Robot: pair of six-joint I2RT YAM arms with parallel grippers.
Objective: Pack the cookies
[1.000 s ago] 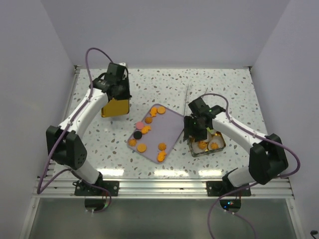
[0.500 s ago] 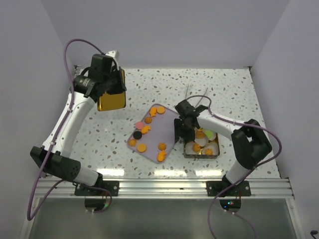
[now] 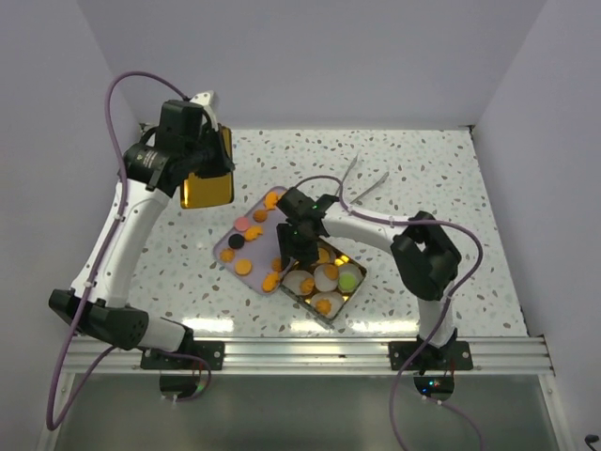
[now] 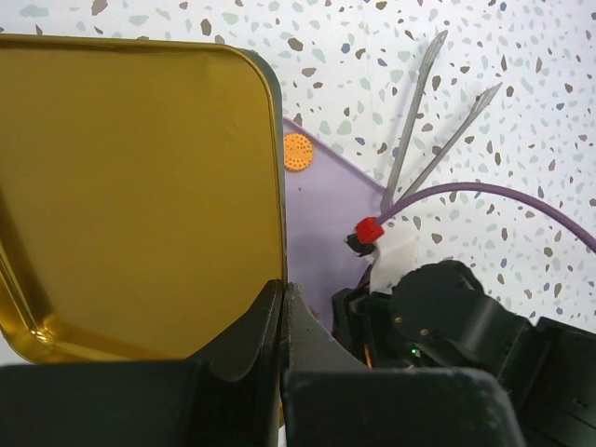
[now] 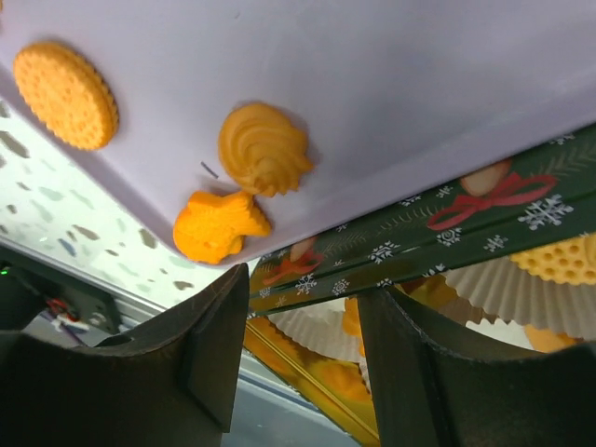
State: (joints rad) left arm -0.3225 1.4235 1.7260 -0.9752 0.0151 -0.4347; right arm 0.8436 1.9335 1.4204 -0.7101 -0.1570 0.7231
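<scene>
The left gripper (image 4: 282, 303) has its fingers pinched nearly together on the edge of a gold lid (image 4: 140, 186), held up off the table; the lid fills about the left half of the left wrist view and hides what lies under it; the cookies (image 3: 243, 267) are split, some loose on the purple tray (image 5: 372, 74), others in paper cups (image 5: 521, 291) inside the tin (image 5: 419, 244), which touches the tray's edge; the right gripper (image 5: 303, 284) has narrowed its fingers onto the tin's green wall at a corner, and from above its body covers that corner; one cookie overhangs the tray's rim; tongs (image 3: 364, 183) lie beyond.
</scene>
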